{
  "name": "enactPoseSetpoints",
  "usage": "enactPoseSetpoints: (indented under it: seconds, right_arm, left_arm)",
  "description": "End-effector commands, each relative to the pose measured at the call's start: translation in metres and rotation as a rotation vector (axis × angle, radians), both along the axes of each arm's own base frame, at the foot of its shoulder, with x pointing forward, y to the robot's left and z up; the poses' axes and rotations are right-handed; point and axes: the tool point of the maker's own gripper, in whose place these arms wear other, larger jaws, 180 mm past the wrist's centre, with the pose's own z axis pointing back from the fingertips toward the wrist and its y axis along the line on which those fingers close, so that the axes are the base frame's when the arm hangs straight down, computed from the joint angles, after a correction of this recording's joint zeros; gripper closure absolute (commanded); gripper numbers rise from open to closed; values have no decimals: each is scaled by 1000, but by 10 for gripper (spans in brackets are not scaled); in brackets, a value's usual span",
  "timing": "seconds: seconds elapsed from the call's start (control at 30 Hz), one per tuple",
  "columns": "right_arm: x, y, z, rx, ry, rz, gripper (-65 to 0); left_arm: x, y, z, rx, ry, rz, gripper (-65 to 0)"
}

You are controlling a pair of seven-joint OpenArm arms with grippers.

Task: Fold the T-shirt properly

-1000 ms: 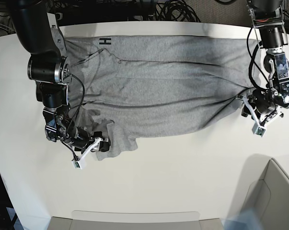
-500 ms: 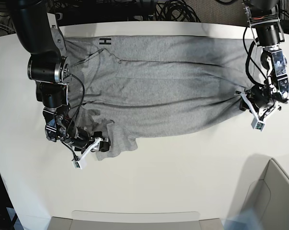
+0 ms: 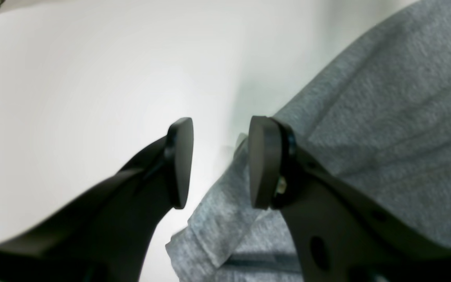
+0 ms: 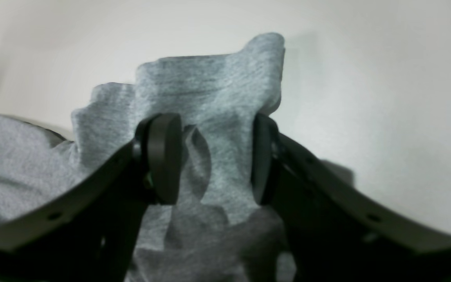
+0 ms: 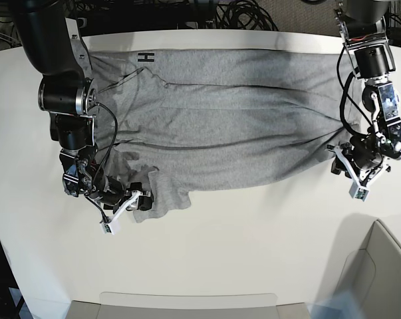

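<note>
Heather-grey T-shirt (image 5: pixel 213 119) spread wide across the upper half of the white table (image 5: pixel 253 252) in the base view, rumpled rather than flat, long creases running side to side, a scrap of black lettering at the upper left near the far edge. Lower-left corner bunched into a small flap; right edge drawn to a point at mid-right. Right gripper (image 4: pixel 211 160), at the lower left of the base view, parted about halfway and straddling that flap, cloth between the pads but not pinched. Left gripper (image 3: pixel 219 162), at mid-right, parted about halfway, one pad over the hem, the other over bare table, nothing clamped. Probably the grasping stage before a fold. Best done by lowering each hand until the lower pad slides under the hem, closing on both layers near the corner, then lifting evenly together to avoid dragging in new wrinkles. Cardboard box (image 5: pixel 380 272) at lower right, well apart.
</note>
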Motion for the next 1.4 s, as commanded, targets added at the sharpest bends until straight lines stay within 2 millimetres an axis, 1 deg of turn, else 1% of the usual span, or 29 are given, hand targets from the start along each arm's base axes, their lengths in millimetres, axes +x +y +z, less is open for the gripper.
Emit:
enactPoseSetpoints:
  seconds: [0.0,0.13,0.27,0.3,0.37,0.53,0.57,0.63,0.7,0.73,0.97,1.07,1.17,1.3,1.37]
  right_arm:
    - [-2,-5,-3,-51,36,16,-277]
    - [-2,-5,-3,-52,38,17,-277]
    - [-3,-5,-4,-53,39,18,-277]
    - [-3,-5,-4,-53,39,18,-277]
    - [-3,-5,-4,-53,39,18,-277]
    - [-3,-5,-4,-53,39,18,-277]
    - [-3,-5,-4,-53,39,18,-277]
    - [-3,-5,-4,-53,39,18,-277]
    - [-2,-5,-3,-53,37,17,-277]
    - [-2,-5,-3,-53,37,17,-277]
    - [-2,-5,-3,-52,35,16,-277]
    - [-2,-5,-3,-52,35,16,-277]
    - [-2,-5,-3,-52,35,16,-277]
    - [-2,-5,-3,-52,33,16,-277]
    - [-1,-5,-2,-52,32,16,-277]
  left_arm:
    - [11,8,15,13,-44,5,-229]
    - [3,12,-11,-27,3,27,-229]
    - [-5,-3,-40,-49,60,-11,-229]
    - [-7,-4,-43,-46,70,-19,-229]
    - [-9,-1,-44,-31,80,-28,-229]
    - [-9,0,-44,-28,80,-28,-224]
    - [-10,1,-43,-26,80,-28,-210]
    - [-10,1,-44,-25,86,-28,-137]
    - [-11,2,-44,-25,89,-24,-17]
    - [-11,2,-45,-26,91,-23,0]
    - [-7,6,-39,-29,73,-9,0]
    - [-5,20,-30,-44,40,44,0]
    - [11,23,-14,-47,-3,54,0]
    - [20,24,-3,-39,1,57,0]
    - [28,23,4,-41,-16,56,0]
